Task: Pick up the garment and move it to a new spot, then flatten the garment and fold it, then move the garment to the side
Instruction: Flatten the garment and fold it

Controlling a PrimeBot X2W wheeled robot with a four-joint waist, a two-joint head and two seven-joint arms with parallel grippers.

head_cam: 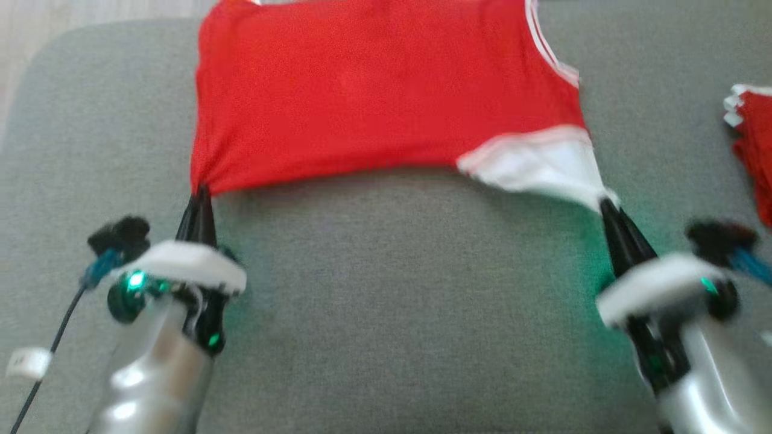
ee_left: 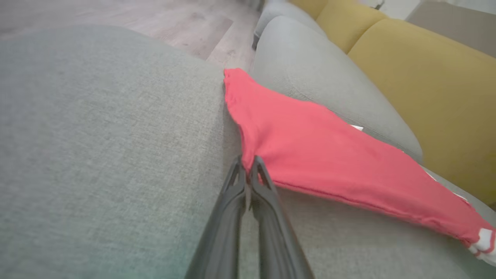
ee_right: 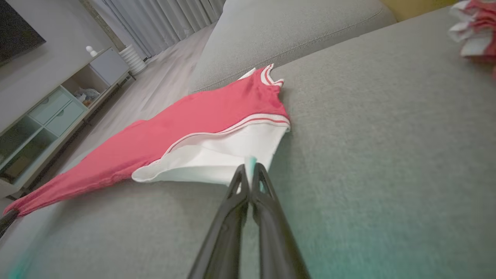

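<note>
Red garment (head_cam: pixel 374 90) lies spread across the grey cushion (head_cam: pixel 386 301), toward its back edge. Left gripper (head_cam: pixel 201 196), jaws closed, pinches the garment's red corner; right gripper (head_cam: pixel 605 208), jaws closed, pinches its white corner.

A home living room — grey sofa (head_cam: pixel 386 301), mustard cushions (ee_left: pixel 426 77), media cabinet (ee_right: pixel 58 112), curtains (ee_right: pixel 166 15), wood floor (ee_right: pixel 162 81).

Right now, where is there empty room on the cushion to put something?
Biggest bare patch: the grey cushion between the left gripper and right gripper, on the near side of the red garment. Another lies left of the garment, up to the cushion's rounded edge. It is tighter on the right, between the garment and the red-and-white pile.
</note>
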